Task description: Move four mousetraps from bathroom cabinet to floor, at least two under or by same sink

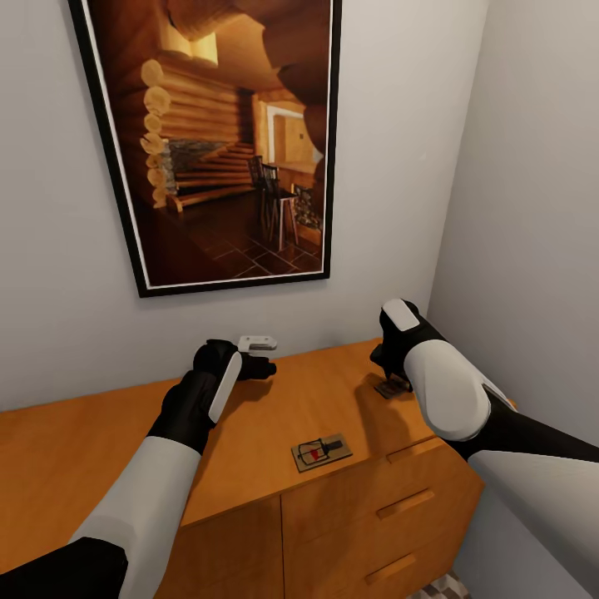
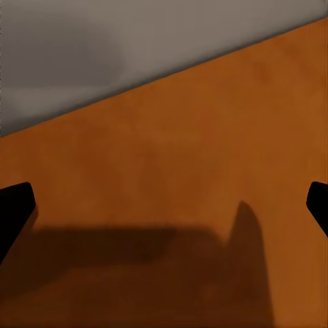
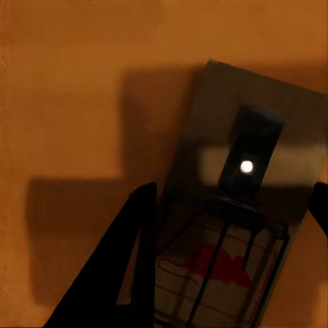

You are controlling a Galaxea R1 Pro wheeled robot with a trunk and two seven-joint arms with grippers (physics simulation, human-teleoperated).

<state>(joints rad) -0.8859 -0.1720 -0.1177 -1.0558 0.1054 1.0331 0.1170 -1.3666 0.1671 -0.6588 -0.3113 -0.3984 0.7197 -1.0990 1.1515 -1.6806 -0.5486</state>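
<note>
The orange-brown cabinet (image 1: 100,441) fills the lower half of the head view. One mousetrap (image 1: 321,452) lies flat on its top near the front edge, red spot up. A second mousetrap (image 1: 389,388) lies near the cabinet's right end under my right gripper (image 1: 391,376). In the right wrist view that mousetrap (image 3: 232,205) sits between the spread dark fingers (image 3: 130,273), so the right gripper (image 3: 236,205) is open around it. My left gripper (image 1: 259,356) hovers open over bare cabinet top (image 2: 178,171), holding nothing. A sliver of patterned bathroom floor (image 1: 445,586) shows at the bottom right. The sink is out of view.
A large black-framed picture (image 1: 225,141) of a log interior hangs on the grey wall behind the cabinet. A side wall (image 1: 541,208) closes in on the right, close to my right arm. Drawer fronts with bar handles (image 1: 406,503) face me below the top.
</note>
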